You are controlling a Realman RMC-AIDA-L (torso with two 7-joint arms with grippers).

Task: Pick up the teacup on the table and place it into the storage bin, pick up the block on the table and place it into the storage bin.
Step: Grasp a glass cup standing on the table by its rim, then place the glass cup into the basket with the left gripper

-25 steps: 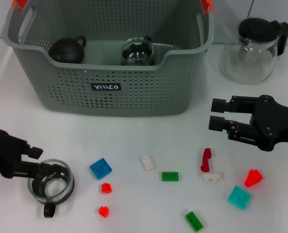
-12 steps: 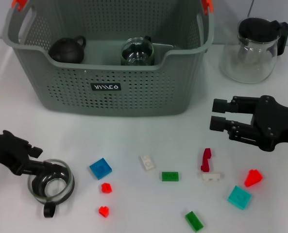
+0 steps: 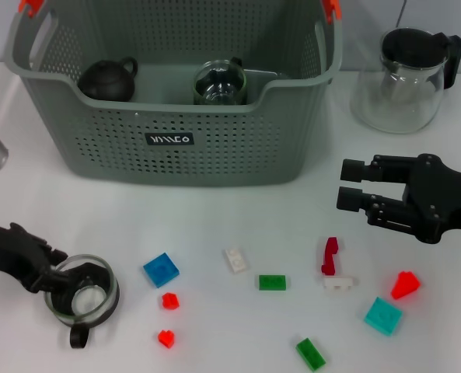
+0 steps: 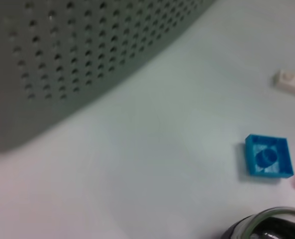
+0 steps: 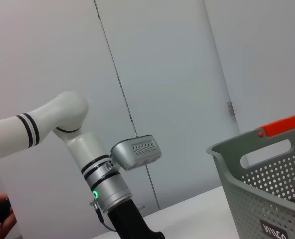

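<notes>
The storage bin (image 3: 176, 101) stands at the far side of the table (image 3: 238, 210), its perforated wall facing the robot. Inside it lie a black teapot (image 3: 108, 79) and a glass vessel (image 3: 221, 84). A glass pitcher (image 3: 405, 78) with a black lid stands on the table, just beside the bin on the robot's right.

The right gripper (image 3: 350, 185) hovers above the table on the right side, jaws spread apart and holding nothing. It is above and clear of the blocks.

The left gripper (image 3: 55, 268) is at the near left corner of the table, at the rim of the glass teacup (image 3: 82, 294). Its fingers are partly open and do not yet grip the rim. The teacup rests on the table, upright, with its black handle pointing toward the robot.

Blocks are scattered on the table in front of the bin: a blue block (image 3: 161, 270) near the teacup, two white blocks (image 3: 235, 260), two green blocks (image 3: 272, 282), a dark red piece (image 3: 330, 255), a teal block (image 3: 383, 315) and two small red blocks (image 3: 169, 300).
</notes>
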